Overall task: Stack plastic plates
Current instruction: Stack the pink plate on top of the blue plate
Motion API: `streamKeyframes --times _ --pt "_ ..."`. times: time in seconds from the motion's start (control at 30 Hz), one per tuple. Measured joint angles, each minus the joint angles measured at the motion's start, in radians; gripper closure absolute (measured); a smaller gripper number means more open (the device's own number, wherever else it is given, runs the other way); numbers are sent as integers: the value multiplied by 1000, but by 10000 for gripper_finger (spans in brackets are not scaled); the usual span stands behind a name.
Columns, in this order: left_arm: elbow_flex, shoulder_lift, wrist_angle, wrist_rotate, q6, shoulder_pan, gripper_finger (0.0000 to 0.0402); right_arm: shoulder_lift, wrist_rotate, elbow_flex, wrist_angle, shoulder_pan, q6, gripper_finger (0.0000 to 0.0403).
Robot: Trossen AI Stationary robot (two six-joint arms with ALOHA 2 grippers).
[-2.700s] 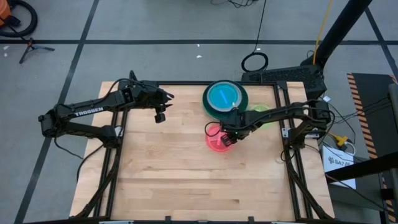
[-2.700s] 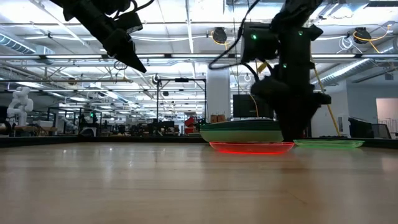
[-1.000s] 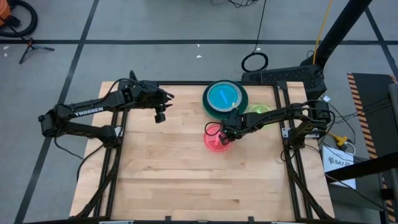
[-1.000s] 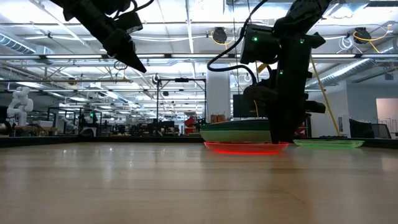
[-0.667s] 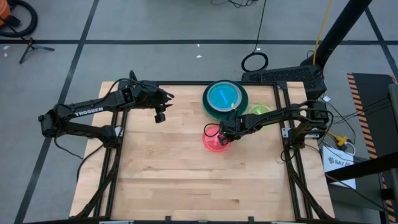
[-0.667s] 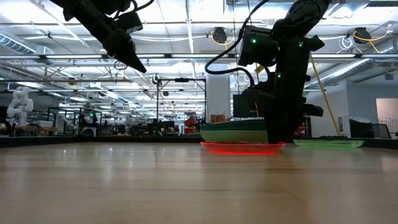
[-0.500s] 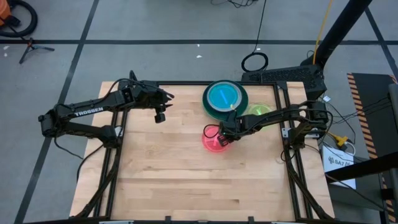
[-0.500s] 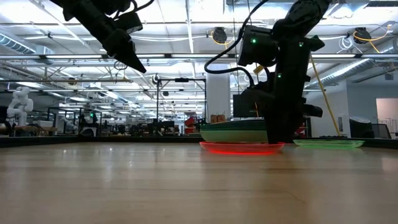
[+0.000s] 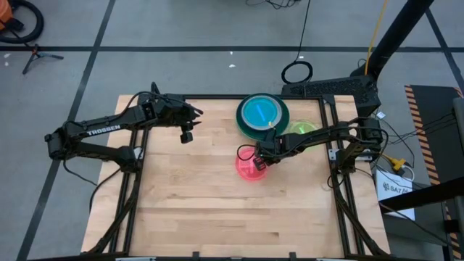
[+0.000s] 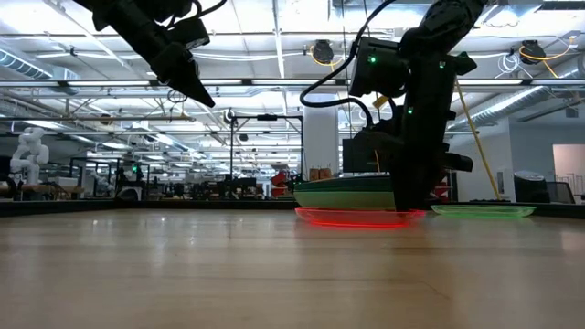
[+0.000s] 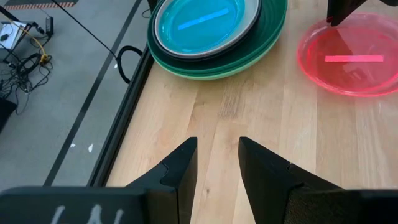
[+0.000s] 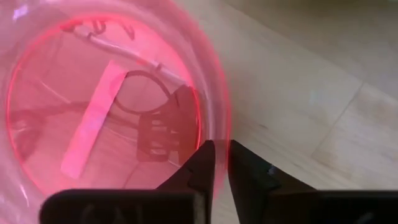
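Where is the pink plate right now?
In the high view the pink plate lies flat on the table's right half, just in front of the plate stack, with the right end effector closed on its rim.

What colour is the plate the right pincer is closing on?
Translucent pink plate, its rim between the right pincer fingers; the right wrist view shows it best.

Clearly a big robotics lab or industrial workshop hall: exposed ceiling trusses [image 10: 274, 87] and strip lights overhead, rows of workstations [image 10: 137, 178] receding into the distance, a white humanoid robot [image 10: 26, 155] off to one side. Grey concrete floor [image 9: 181, 29] marked with dark tape lines, loose cables [image 9: 297, 71] trailing, a wooden test table [image 9: 210, 203] on a black metal frame
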Motion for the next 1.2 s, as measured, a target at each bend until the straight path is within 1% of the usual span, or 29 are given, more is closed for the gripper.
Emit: streamKeyframes --times 0.2,0.4,0.8,1.2 --pt "0 0 0 0 0 0 277 -1 0 2 5 0 -19 399" --pt "0 0 0 0 0 0 277 -1 -1 2 5 0 -20 400" --pt "0 0 0 0 1 0 277 -1 -8 17 22 0 -83 402" --pt "0 0 0 0 1 0 277 -1 -8 128 20 2 -178 402"
